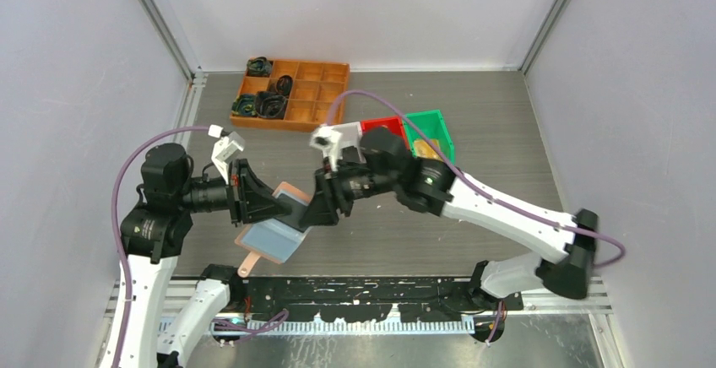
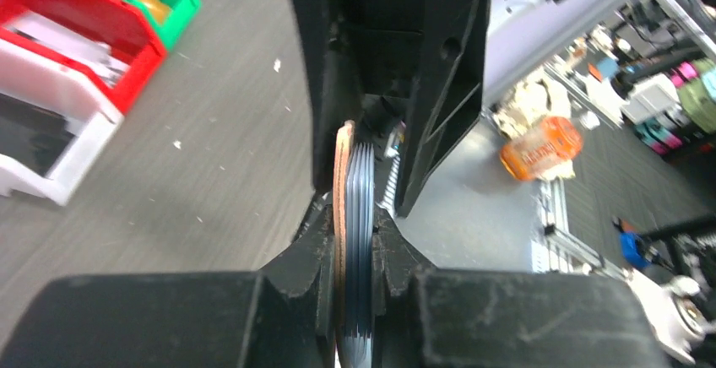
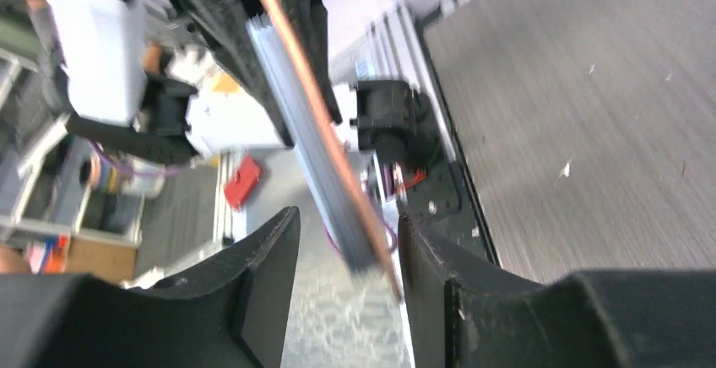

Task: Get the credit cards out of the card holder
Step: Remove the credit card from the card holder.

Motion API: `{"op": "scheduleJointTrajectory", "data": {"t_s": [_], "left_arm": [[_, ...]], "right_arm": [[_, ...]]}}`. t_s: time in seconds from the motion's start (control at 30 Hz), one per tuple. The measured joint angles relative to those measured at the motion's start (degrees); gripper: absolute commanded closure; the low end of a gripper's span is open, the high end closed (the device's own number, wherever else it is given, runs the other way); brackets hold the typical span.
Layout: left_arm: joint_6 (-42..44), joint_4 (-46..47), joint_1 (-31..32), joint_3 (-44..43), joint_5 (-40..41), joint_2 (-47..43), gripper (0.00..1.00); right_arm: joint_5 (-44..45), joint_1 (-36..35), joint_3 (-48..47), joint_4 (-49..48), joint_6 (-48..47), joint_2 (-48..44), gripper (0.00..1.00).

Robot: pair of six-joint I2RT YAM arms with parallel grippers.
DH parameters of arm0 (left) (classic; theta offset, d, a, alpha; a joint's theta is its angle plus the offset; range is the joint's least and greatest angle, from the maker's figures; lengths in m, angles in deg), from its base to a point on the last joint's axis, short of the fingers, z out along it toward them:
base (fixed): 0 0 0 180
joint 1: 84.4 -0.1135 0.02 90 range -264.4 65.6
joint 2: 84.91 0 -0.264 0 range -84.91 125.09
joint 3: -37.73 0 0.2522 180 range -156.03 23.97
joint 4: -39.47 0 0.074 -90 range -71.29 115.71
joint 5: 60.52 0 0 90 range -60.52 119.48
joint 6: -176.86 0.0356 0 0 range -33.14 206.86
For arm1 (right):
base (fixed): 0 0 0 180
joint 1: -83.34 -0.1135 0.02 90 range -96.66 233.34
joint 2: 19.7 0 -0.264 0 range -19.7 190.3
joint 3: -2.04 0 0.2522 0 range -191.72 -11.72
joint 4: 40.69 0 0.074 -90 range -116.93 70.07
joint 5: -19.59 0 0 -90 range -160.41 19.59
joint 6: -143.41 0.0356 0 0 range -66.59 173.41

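Clamping the card holder (image 2: 344, 216) narrowly in the left fingers (image 2: 306, 260), mid-air over the desk (image 1: 498, 140), centre-left of the top view. Straddling its far edge with the right fingers (image 3: 263, 260), parted, not gripping. Seemingly keeping every card sleeved; pulling out none.

The top camera overlooks the whole table (image 1: 498, 132) from afar. Close behind the left gripper (image 2: 355, 235) and right gripper (image 3: 348, 221), wrist cameras face each other, sharing the card holder (image 2: 342, 165) edge-on.
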Motion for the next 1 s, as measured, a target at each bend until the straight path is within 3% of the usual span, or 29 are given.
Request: {"op": "scheduleJointTrajectory", "data": {"t_s": [0.03, 0.13, 0.27, 0.43, 0.63, 0.67, 0.7, 0.77, 0.83, 0.9, 1.0], "left_arm": [[-2.89, 3.30, 0.00, 0.98, 1.57, -0.76, 1.00], [-11.17, 11.34, 0.00, 2.56, 5.40, -2.69, 1.00], [-20.09, 18.97, 0.09, 2.60, 9.81, -3.39, 1.00], [-27.17, 23.10, 0.09, 2.71, 13.29, -3.26, 1.00], [-30.03, 23.76, 0.09, 2.82, 13.60, -3.45, 0.99], [-30.25, 23.89, 0.09, 2.89, 13.79, -3.65, 0.95], [-30.38, 23.87, 0.09, 2.91, 13.77, -3.87, 0.83], [-30.25, 23.61, 0.09, 2.93, 13.77, -4.42, 0.48], [-27.98, 22.73, 0.09, 2.93, 13.77, -4.68, 0.23], [-25.27, 20.48, 0.09, 2.73, 13.70, -4.52, 0.18], [-19.43, 14.99, 0.09, 1.44, 13.07, -3.37, 0.23]], "right_arm": [[2.32, 0.57, 7.41, -9.27, 4.15, -4.68, 0.48], [6.05, 0.92, 16.96, -24.96, 10.54, -9.99, 0.50], [10.99, 0.79, 26.62, -45.79, 18.36, -10.91, 0.53], [14.29, 0.15, 29.64, -58.01, 24.00, -6.51, 0.58], [16.20, -0.11, 29.64, -65.55, 26.95, -4.68, 0.84], [16.00, -0.11, 29.64, -66.31, 27.32, -4.61, 0.90], [15.78, -0.11, 29.64, -66.77, 27.50, -4.52, 0.96], [14.99, -0.11, 29.64, -66.86, 27.89, -4.48, 0.99], [13.84, 0.00, 29.09, -64.57, 28.20, -4.94, 0.99], [11.41, 0.24, 27.23, -57.35, 27.23, -6.21, 0.99], [6.16, 0.46, 20.35, -39.54, 21.94, -7.93, 0.99]]}}
